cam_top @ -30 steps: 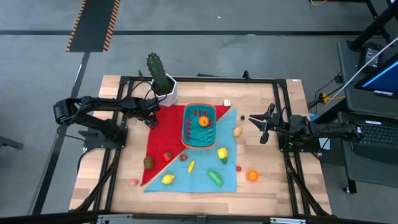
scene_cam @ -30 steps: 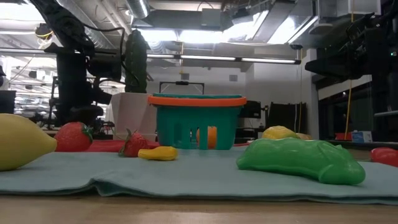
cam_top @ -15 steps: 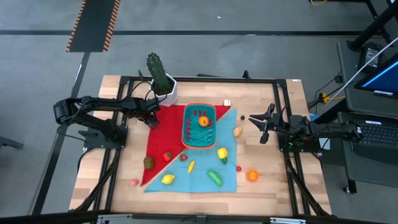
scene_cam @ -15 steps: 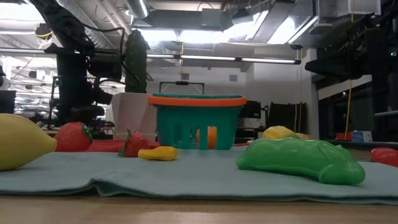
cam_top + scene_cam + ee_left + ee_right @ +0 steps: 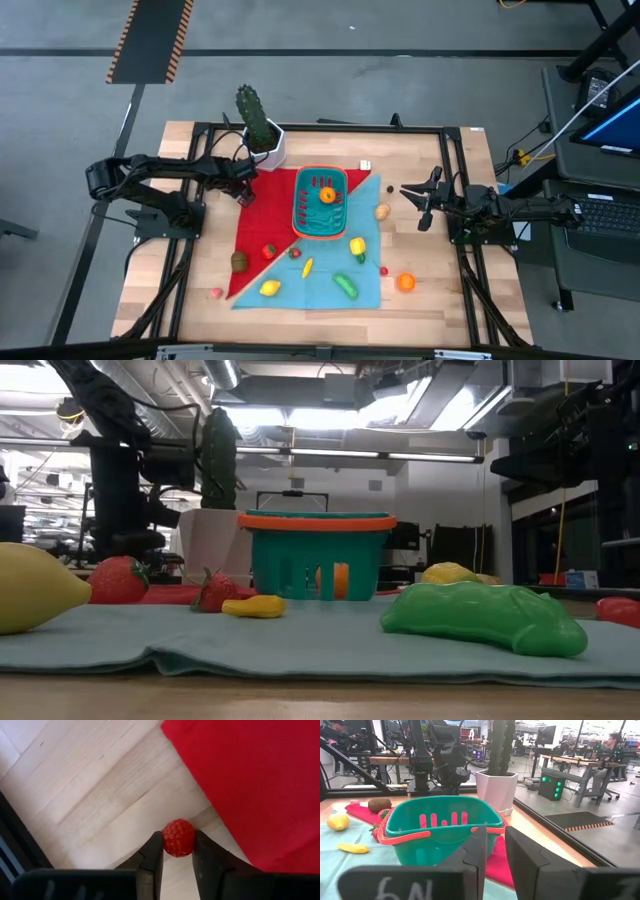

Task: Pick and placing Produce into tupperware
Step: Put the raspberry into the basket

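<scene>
My left gripper (image 5: 243,194) points steeply down at the bare wood just off the red cloth's left edge (image 5: 240,780), near the cactus pot. It is shut on a small red berry (image 5: 178,837). The teal tupperware (image 5: 320,204) with an orange-red rim stands mid-table on the cloths, an orange piece (image 5: 327,195) inside it. Other produce lies on the cloths and the wood in front of it: a lemon (image 5: 269,288), a green piece (image 5: 346,286), a yellow pepper (image 5: 357,246). My right gripper (image 5: 415,205) waits level at the right, its fingers (image 5: 475,852) nearly together on nothing. My left gripper pinches the berry's two opposite sides (image 5: 165,840) between its two fingertips. The fingers come from above, slanting steeply down. Only the fingertips show on the berry. Whether it is lifted off the wood or rests on it, I cannot tell.
A tall cactus in a white pot (image 5: 258,125) stands close behind my left gripper. An orange (image 5: 406,282), a potato (image 5: 382,211) and a kiwi (image 5: 240,261) lie around the cloths. A black frame (image 5: 320,128) borders the table.
</scene>
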You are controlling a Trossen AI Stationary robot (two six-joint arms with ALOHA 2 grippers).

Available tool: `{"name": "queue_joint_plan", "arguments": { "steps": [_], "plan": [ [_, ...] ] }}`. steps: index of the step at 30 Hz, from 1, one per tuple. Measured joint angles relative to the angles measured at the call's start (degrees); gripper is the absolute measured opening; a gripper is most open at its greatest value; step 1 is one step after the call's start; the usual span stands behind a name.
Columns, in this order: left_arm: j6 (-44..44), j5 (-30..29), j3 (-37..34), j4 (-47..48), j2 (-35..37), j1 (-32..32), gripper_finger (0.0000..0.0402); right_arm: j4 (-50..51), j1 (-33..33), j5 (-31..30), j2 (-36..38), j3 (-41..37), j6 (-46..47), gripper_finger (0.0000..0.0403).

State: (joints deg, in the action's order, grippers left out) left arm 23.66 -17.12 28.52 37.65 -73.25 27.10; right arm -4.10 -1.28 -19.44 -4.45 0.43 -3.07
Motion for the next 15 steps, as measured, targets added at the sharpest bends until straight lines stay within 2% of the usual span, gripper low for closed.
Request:
{"name": "queue_joint_plan", "arguments": {
  "steps": [5, 15],
  "plan": [
    [-0.1, 1.3, -0.3, 1.6, 3.2, -1.0, 0.0085, 0.0, 0.0, 0.0, 0.0, 0.0, 0.0, 0.0073],
    [-0.3, 3.4, -0.1, 2.7, 12.8, -1.1, 0.0072, 0.0, 0.0, 0.0, 0.0, 0.0, 0.0, 0.0073]
  ]
}}
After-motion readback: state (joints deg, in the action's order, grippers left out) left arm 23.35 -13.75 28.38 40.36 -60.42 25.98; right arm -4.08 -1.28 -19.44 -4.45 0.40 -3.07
